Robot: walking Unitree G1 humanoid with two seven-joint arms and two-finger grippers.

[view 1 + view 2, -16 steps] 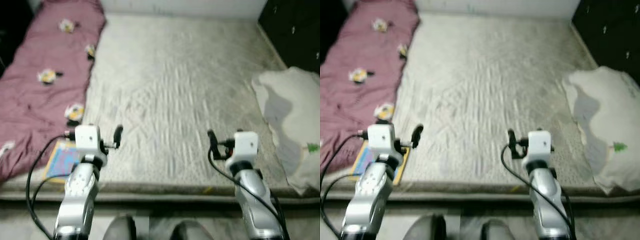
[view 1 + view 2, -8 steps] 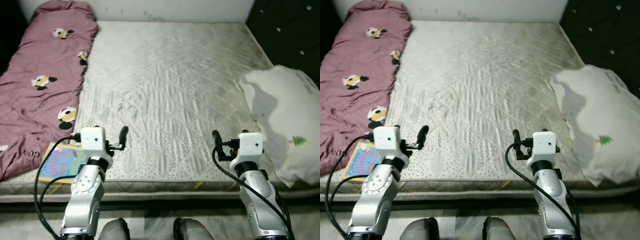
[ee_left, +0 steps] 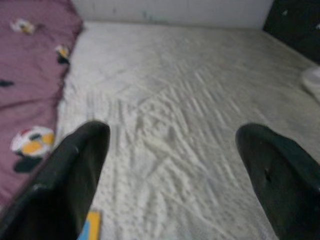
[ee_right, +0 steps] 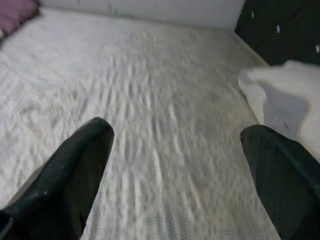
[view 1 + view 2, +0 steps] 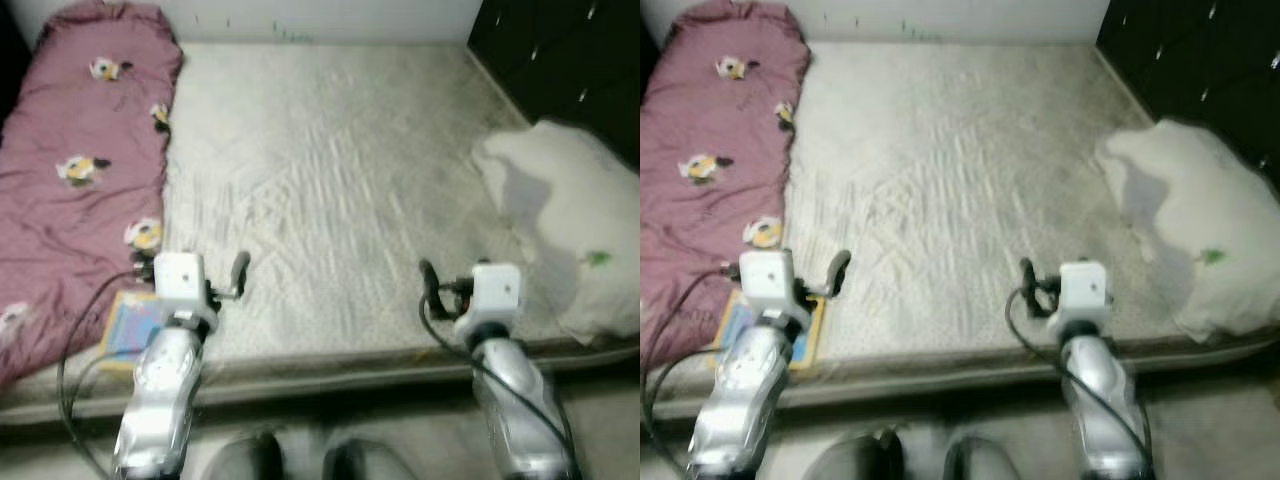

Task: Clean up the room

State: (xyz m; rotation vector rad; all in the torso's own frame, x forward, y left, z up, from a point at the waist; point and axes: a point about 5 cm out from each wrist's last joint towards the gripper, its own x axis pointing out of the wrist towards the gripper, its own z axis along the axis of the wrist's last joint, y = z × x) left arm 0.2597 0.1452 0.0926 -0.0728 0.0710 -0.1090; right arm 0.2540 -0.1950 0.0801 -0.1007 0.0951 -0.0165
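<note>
**Bare mattress, three loose things on it, both arms up and empty**

So the robot is standing at the foot of a bed, with a bare quilted mattress point(image 5: 330, 190) in front of it. The head views are a bit smeared, so take fine detail with a grain of salt.

Left end effector point(image 5: 238, 272) hovers over the near left part of the mattress, fingers spread wide apart, nothing in them. Right end effector point(image 5: 430, 280) is the same deal over the near right part: fingers apart, empty.

Stuff that probably needs tidying:
- a pink duvet point(image 5: 75, 170) with little cartoon prints, lying along the left side of the mattress
- a colourful book point(image 5: 135, 325) at the near left corner, tucked just beside the duvet's edge, close to the left arm
- a white pillow point(image 5: 565, 235) on the right side, near the dark headboard-type panel point(image 5: 560, 60)

Handling guesses: the book looks thin and stiff, lying flat on a soft surface, so I'd pinch it at the free edge rather than from above. Duvet and pillow are soft and floppy, light-ish, and will sag; grab a bunched corner.

Room-wise, the middle of the mattress is wide open. The book sits right near the mattress edge, so a sloppy nudge could push it off onto the floor.
</note>
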